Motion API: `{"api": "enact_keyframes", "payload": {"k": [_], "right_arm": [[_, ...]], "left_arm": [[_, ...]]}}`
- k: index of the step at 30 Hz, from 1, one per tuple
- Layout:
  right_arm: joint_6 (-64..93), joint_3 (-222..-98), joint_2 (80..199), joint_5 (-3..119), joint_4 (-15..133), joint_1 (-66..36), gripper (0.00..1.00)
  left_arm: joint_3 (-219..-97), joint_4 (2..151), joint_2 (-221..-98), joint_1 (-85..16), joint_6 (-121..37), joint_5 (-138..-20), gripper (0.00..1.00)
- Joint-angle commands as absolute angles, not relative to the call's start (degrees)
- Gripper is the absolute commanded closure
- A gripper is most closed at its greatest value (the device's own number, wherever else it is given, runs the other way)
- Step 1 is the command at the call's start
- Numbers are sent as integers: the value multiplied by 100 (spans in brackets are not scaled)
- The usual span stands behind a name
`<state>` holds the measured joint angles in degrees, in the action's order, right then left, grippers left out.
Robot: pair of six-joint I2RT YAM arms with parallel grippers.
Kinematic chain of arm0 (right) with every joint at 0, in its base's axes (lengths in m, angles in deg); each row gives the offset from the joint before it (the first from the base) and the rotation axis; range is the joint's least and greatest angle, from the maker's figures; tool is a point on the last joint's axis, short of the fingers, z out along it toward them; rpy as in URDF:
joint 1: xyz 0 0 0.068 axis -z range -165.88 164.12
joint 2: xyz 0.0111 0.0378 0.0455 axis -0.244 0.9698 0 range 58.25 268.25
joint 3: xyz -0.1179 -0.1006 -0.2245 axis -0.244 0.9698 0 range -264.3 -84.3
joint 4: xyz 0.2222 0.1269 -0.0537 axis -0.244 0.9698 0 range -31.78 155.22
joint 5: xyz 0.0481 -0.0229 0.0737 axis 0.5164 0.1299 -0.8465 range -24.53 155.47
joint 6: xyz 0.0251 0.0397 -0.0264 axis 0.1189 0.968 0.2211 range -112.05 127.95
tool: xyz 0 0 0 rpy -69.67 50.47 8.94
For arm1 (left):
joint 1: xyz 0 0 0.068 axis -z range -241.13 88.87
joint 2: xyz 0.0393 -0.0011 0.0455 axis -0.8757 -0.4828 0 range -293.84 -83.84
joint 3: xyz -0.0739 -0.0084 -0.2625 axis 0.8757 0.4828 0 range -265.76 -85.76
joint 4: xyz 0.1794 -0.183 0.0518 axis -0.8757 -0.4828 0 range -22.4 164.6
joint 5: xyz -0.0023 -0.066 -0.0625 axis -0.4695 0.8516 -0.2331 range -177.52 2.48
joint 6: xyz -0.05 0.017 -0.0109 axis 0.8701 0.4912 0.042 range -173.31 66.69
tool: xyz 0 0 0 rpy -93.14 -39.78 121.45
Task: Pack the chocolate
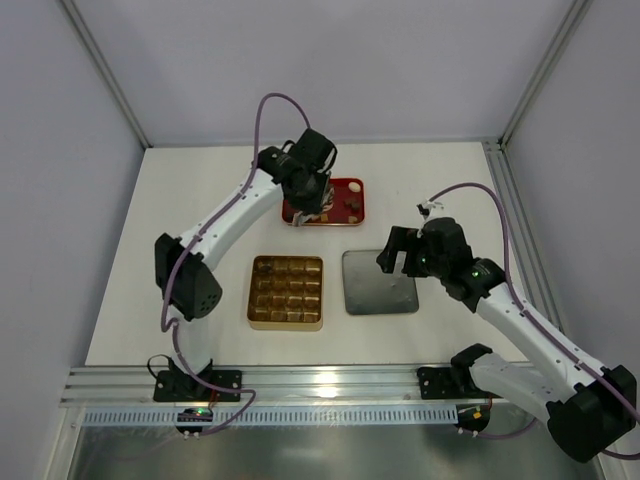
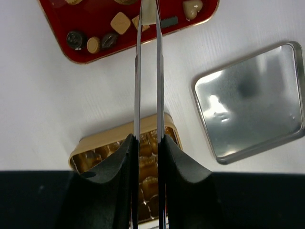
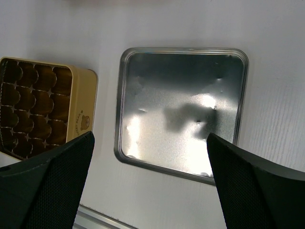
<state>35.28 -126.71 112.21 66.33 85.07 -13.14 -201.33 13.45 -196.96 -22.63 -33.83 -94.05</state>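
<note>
The chocolate (image 2: 120, 22) lies loose on the red tray (image 2: 57, 24): 2 dark round pieces and 1 tan round one in a close row by its rim, a tan square turned like a diamond, a small dark bar and a cream heart. 1 more pale piece sits pinched between the thin fingers of my left claw (image 2: 148, 7), over the tray.

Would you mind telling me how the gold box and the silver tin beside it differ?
The gold box is divided into a grid of cells; the silver tin is one undivided pan. The gold box has taller walls, the silver tin only a shallow rim. Both are squarish with rounded corners.
</note>
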Motion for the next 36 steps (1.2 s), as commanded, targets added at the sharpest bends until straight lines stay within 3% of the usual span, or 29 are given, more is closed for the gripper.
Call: {"api": "enact_keyframes", "payload": {"k": [1, 19, 36], "right_arm": [[3537, -12746, 11266, 6626, 8239, -1339, 0], [3643, -12763, 11714, 6362, 7896, -1339, 0], [3678, -12666, 11705, 6406, 7931, -1348, 0]], "left_arm": [[-19757, 1272, -18669, -2246, -3248, -9543, 82], [-16664, 868, -15514, -2237, -2686, -9499, 78], [-15318, 1501, -15011, -2246, -2466, -9402, 76]]}}
